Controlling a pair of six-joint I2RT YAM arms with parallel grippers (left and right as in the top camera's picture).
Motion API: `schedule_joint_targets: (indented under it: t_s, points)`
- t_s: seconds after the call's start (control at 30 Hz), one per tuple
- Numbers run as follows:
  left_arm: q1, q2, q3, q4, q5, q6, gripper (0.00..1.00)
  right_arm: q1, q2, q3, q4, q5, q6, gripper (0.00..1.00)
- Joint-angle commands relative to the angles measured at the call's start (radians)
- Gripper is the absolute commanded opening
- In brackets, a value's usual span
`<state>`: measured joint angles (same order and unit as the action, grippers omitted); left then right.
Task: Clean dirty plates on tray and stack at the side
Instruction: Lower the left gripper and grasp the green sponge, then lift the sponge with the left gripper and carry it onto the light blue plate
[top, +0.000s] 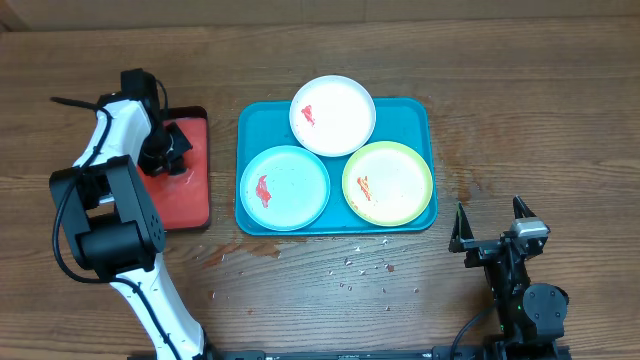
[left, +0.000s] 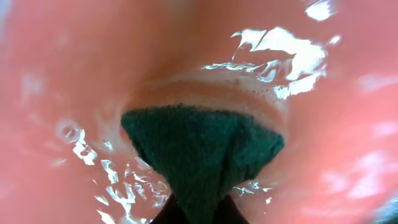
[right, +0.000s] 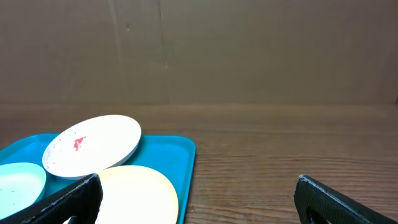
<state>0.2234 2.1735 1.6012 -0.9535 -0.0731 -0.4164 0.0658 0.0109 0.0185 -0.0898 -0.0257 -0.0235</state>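
The teal tray (top: 420, 115) holds three plates with red sauce smears: white (top: 332, 115) at the back, light blue (top: 285, 187) front left, yellow-green rimmed (top: 388, 182) front right. My left gripper (top: 170, 150) is down in the red tray (top: 190, 195), shut on a dark green sponge (left: 199, 149) pressed into wet, glistening red plastic. My right gripper (top: 490, 225) is open and empty, well above the table right of the teal tray. Its view shows the white plate (right: 93, 144), the yellow-green plate (right: 140, 193), the light blue plate (right: 18, 180) and the teal tray (right: 171, 149).
The red tray lies left of the teal tray with a narrow gap between them. Small crumbs and specks (top: 365, 265) are scattered on the wooden table in front of the teal tray. Bare wood (top: 530, 120) lies to its right.
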Motion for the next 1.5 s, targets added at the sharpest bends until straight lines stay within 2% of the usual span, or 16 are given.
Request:
schedule_joint_targets:
  t_s: [0.0,0.3,0.43,0.57,0.67,0.73,0.9,1.0,1.1,1.2,1.37,1.47]
  points:
    - [0.006,0.033,0.050,-0.061,-0.041,-0.003,0.04,-0.001,-0.008,-0.010,0.006,0.006,0.000,1.00]
    - [0.005,0.033,0.375,-0.398,-0.029,-0.003,0.04,-0.001,-0.008,-0.010,0.006,0.006,0.000,1.00]
    - [0.005,0.033,0.566,-0.572,0.027,-0.002,0.04,-0.001,-0.008,-0.010,0.006,0.006,0.000,1.00]
    - [0.005,0.033,0.672,-0.645,0.117,0.045,0.04,-0.001,-0.008,-0.010,0.006,0.006,0.000,1.00]
    - [0.005,0.033,0.665,-0.633,0.113,0.051,0.04,-0.001,-0.008,-0.010,0.006,0.006,0.000,1.00]
    - [0.005,0.034,0.583,-0.555,0.069,0.049,0.04,-0.001,-0.008,-0.010,0.006,0.006,0.000,1.00]
    - [0.003,0.039,0.285,-0.372,0.104,0.051,0.04,-0.001,-0.008,-0.010,0.006,0.006,0.000,1.00]
    - [0.004,0.039,0.199,-0.336,0.107,0.065,0.04,-0.001,-0.008,-0.010,0.006,0.006,0.000,1.00]
    - [0.015,0.030,0.241,-0.382,0.130,0.108,0.04,-0.001,-0.008,-0.010,0.006,0.006,0.000,1.00]
    - [0.021,0.007,0.361,-0.479,0.175,0.149,0.04,-0.001,-0.008,-0.010,0.006,0.006,0.000,1.00]
    - [0.013,-0.067,0.560,-0.624,0.205,0.155,0.04,-0.001,-0.008,-0.010,0.006,0.006,0.000,1.00]
    - [-0.011,-0.147,0.581,-0.657,0.205,0.155,0.04,-0.001,-0.008,-0.010,0.006,0.006,0.000,1.00]
